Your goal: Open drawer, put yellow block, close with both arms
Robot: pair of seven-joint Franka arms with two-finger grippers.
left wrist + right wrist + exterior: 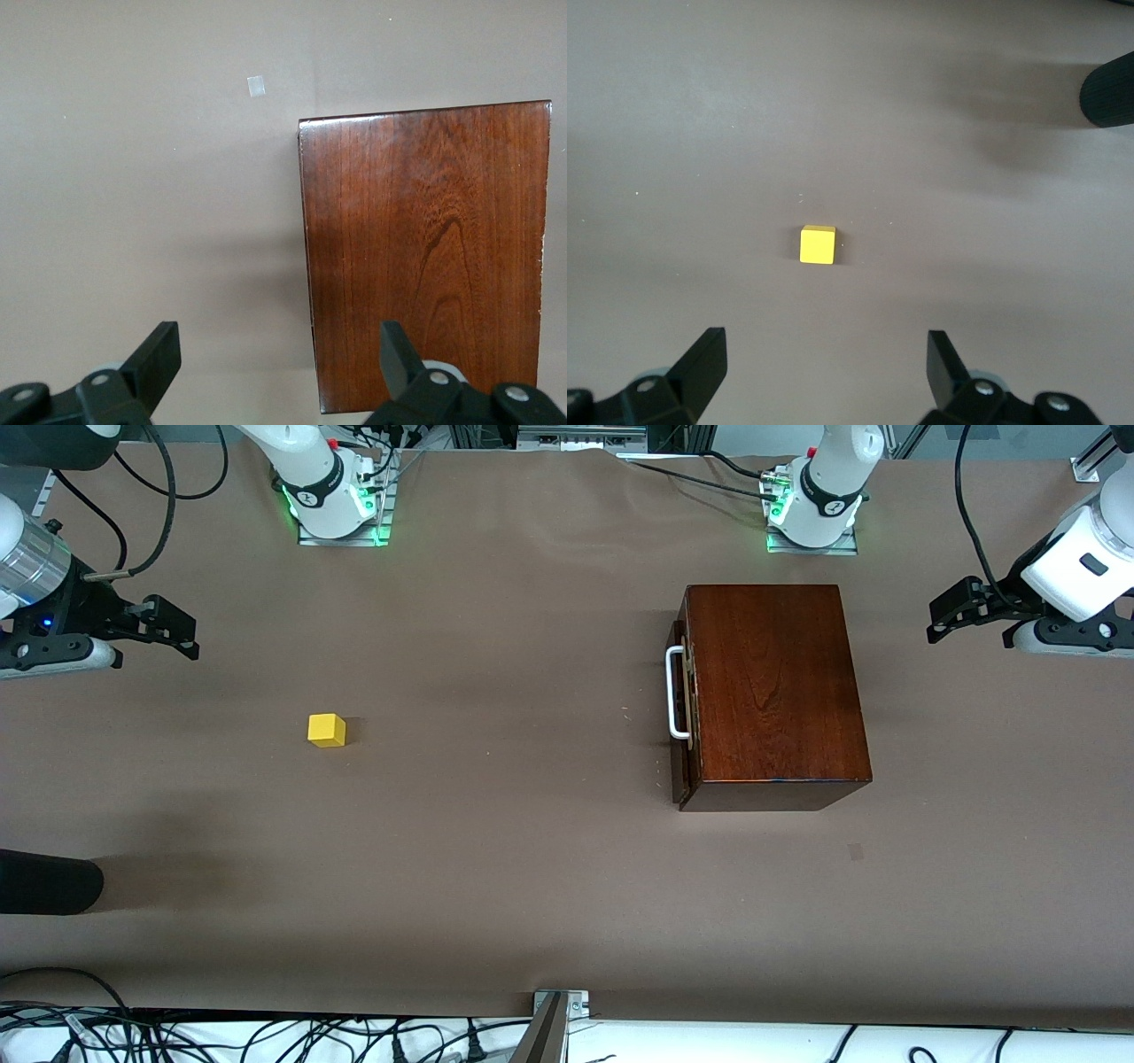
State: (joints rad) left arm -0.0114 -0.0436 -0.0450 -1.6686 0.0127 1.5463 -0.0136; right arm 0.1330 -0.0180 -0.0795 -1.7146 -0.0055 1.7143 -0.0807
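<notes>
Front view shows you the small bright yellow block [326,730] on the brown counter [532,868] toward the right arm's end, well apart from the glossy reddish-brown wooden box, whose drawer [684,691] looks shut. Left end effector [275,354] and right end effector [826,359] hang spread.

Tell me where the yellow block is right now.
The yellow block sits alone on the brown table toward the right arm's end, apart from the closed drawer box; the open right gripper hangs above it.

My left wrist view shows the wooden box [425,257] from above, hiding the drawer's handle; both my arms run out of the front view.
</notes>
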